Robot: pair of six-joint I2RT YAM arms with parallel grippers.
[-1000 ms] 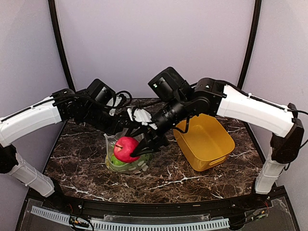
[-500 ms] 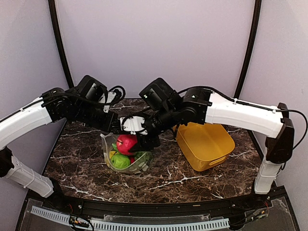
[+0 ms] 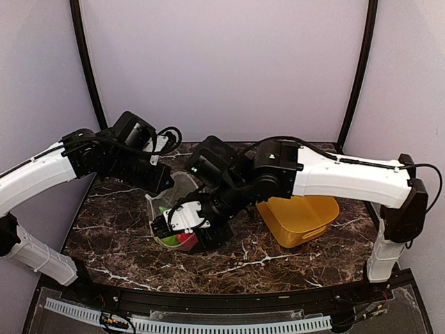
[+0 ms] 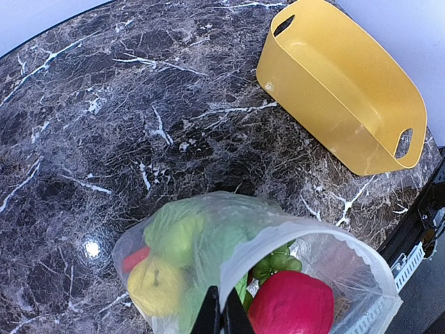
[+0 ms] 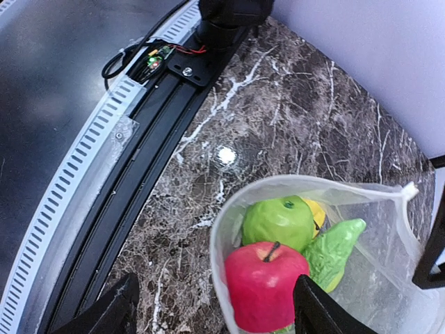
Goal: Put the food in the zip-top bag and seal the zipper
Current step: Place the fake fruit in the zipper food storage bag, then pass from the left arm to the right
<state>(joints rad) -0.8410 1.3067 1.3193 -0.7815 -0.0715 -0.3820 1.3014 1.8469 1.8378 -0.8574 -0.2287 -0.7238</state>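
The zip-top bag (image 4: 208, 236) stands open on the marble, its whitish zipper (image 4: 299, 229) forming the mouth's rim. My left gripper (image 4: 221, 316) is shut on that rim and holds the mouth up; from above it (image 3: 165, 189) is at the bag's (image 3: 161, 209) far side. Inside lies the food: a red apple (image 5: 264, 285), a green apple (image 5: 281, 221), a yellow lemon (image 4: 153, 285), green grapes (image 4: 278, 263) and a green leafy piece (image 5: 334, 254). My right gripper (image 5: 212, 316) hangs over the mouth, open wide, with the red apple loose below its fingers (image 5: 104, 313).
A yellow basket (image 3: 299, 209) sits to the right of the bag, under my right arm. The table's black front rail (image 5: 104, 174) runs close to the bag's near side.
My right gripper came down over the bag with the red apple and opened; the apple now lies inside. The left gripper kept its hold on the rim.
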